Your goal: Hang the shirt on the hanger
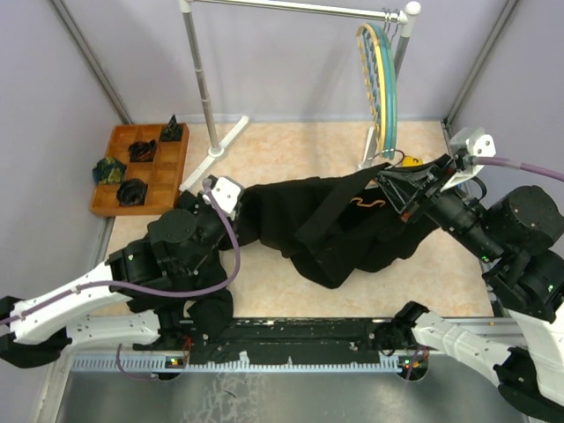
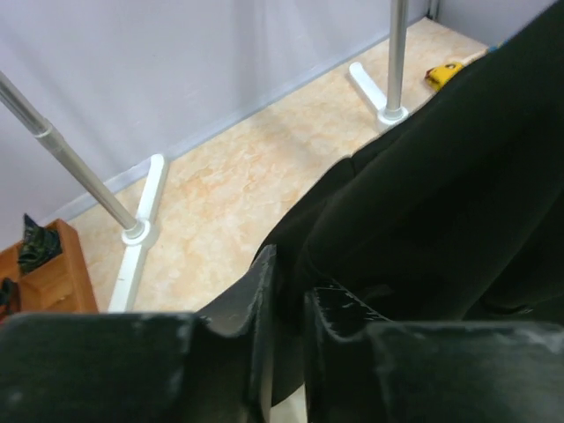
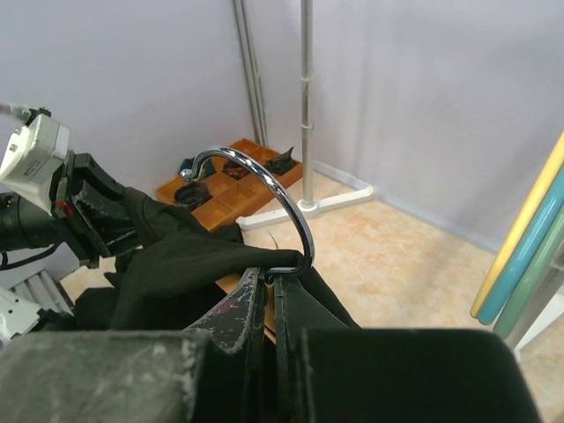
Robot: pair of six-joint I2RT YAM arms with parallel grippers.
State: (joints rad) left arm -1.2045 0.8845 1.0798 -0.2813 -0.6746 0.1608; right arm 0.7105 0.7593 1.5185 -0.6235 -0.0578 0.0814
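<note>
At about 8 o'clock in the overhead view, the left gripper (image 2: 293, 282) has its fingers nearly together, with a fold of the shirt (image 1: 326, 229) pinched between them. The shirt hangs rumpled in the air above the middle of the table (image 1: 264, 286), running toward 3 o'clock. There the right gripper (image 3: 266, 280) is narrowed on the neck of the hanger (image 1: 364, 204), just below its metal hook (image 3: 296, 214). Cloth is gathered round that neck, and a short wavy orange stretch shows through a gap in the fabric (the rest of the arms is hidden, so how far they sit inside cannot be told).

The step in hand looks like settling the shirt over the hanger's arms. It would go best with the right gripper holding the neck steady and slightly raised. The left should draw the cloth gently toward 9 o'clock, so the thin fabric slides over the notches rather than snagging. A hard pull could twist the hanger in the grip.

Farther off, at 10 o'clock, a wooden tray (image 1: 166, 167) has several compartments. Four hold small dark objects, too small to name, and the others look bare. Beyond, toward 1 o'clock, a rack (image 1: 201, 79) carries yellow and teal hangers (image 1: 381, 84).
</note>
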